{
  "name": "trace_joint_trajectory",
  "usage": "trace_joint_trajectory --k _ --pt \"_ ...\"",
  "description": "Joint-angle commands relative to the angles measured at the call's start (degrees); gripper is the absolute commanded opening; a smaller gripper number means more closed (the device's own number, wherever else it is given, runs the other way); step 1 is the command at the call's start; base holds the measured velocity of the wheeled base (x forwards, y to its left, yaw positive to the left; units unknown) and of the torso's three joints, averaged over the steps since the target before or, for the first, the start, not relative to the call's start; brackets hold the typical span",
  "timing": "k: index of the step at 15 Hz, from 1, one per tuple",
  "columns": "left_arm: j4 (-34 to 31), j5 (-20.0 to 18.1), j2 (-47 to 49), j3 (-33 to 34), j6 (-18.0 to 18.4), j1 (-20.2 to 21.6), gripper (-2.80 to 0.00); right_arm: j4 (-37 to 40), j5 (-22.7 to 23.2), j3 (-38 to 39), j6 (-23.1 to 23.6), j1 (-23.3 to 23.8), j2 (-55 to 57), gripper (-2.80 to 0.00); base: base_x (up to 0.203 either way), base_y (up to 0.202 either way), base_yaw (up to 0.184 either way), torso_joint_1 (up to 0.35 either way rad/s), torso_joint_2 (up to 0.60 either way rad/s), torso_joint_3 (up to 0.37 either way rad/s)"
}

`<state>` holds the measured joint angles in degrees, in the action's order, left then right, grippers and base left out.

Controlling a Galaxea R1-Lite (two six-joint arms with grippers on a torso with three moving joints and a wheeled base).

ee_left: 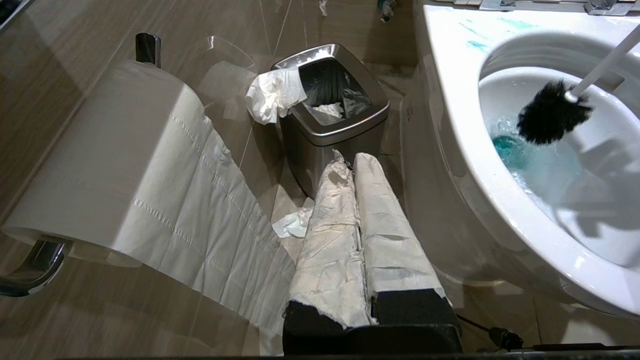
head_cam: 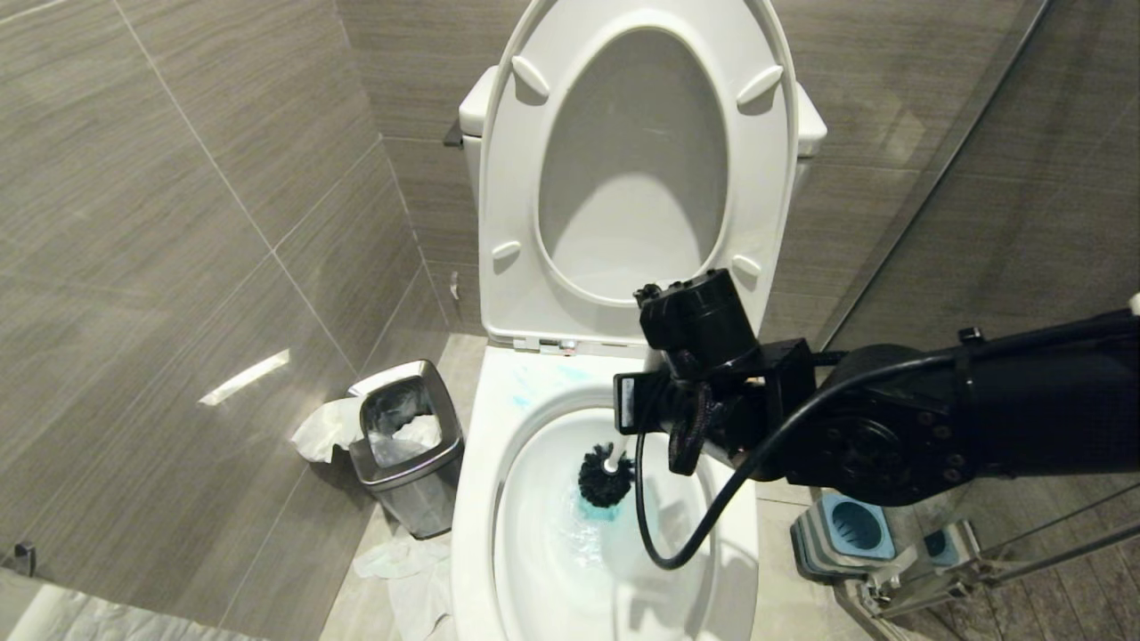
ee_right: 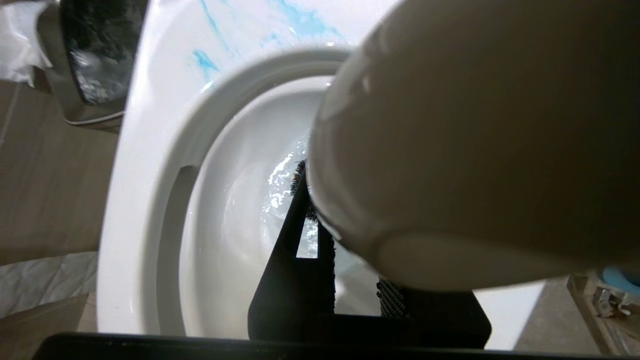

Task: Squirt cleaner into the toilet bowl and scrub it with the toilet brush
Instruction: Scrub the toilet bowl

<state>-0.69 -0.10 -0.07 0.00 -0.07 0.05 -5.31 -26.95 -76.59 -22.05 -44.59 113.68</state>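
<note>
Below my head camera stood the toilet bowl, white, glossy and oval, its seat and lid tipped up against the tank. Blue streaks of cleaner marked the flat back of the rim, and the water at the bottom was tinted turquoise and frothy. My right arm reached in from the right, over the far right part of the rim, and my right gripper pointed down into the bowl, clamped on the handle of the toilet brush. From the right wrist camera the handle's rounded white end filled most of the view, pinched between my black fingers. The slim white shaft slanted down from there, and the round black bristle head sat low in the bowl, at the tinted water.

Left of the toilet, on the tiled floor, stood a small steel waste bin with a black liner, crumpled tissue hanging over its edge and more scraps on the floor beside it. On the right floor sat the square blue-and-grey brush holder, apart from the bowl and with no brush in it.

My left gripper hung low beside the bowl, its two paper-wrapped fingers pressed together with nothing between them, pointing toward the bin. A toilet paper roll on a chrome holder hung just beside it, a long sheet trailing down.
</note>
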Motion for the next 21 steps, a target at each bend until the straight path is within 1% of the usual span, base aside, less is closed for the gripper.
trace_joint_trajectory --k 1,3,5,9,12,14,17,21 --pt "0.0 0.0 0.1 0.0 0.0 0.0 -2.80 -2.0 -0.1 -0.1 -0.5 0.0 5.8 -2.80 0.000 0.000 0.000 0.000 0.00 0.000" --pt "0.0 0.0 0.1 0.0 0.0 0.0 -2.80 -5.8 -0.1 -0.1 -0.5 0.1 9.3 -2.80 0.000 0.000 0.000 0.000 0.00 0.000" --pt "0.0 0.0 0.1 0.0 0.0 0.0 -2.80 -7.4 -0.1 -0.2 -0.6 0.3 11.8 -2.80 0.000 0.000 0.000 0.000 0.00 0.000" --pt "0.0 0.0 0.1 0.0 0.0 0.0 -2.80 -7.5 -0.3 -2.2 -1.1 0.6 15.3 -2.80 0.000 0.000 0.000 0.000 0.00 0.000" --pt "0.0 0.0 0.1 0.0 0.0 0.0 -2.80 -7.5 -0.4 -2.9 -1.0 1.1 15.4 -2.80 0.000 0.000 0.000 0.000 0.00 0.000" --pt "0.0 0.0 0.1 0.0 0.0 0.0 -2.80 -7.4 -0.4 -2.6 -0.9 1.1 13.4 -2.80 0.000 0.000 0.000 0.000 0.00 0.000" --pt "0.0 0.0 0.1 0.0 0.0 0.0 -2.80 -6.6 -0.5 -0.9 -0.6 0.9 6.5 -2.80 0.000 0.000 0.000 0.000 0.00 0.000" --pt "0.0 0.0 0.1 0.0 0.0 0.0 -2.80 -0.7 -0.6 1.9 -0.5 0.9 -4.9 -2.80 0.000 0.000 0.000 0.000 0.00 0.000"
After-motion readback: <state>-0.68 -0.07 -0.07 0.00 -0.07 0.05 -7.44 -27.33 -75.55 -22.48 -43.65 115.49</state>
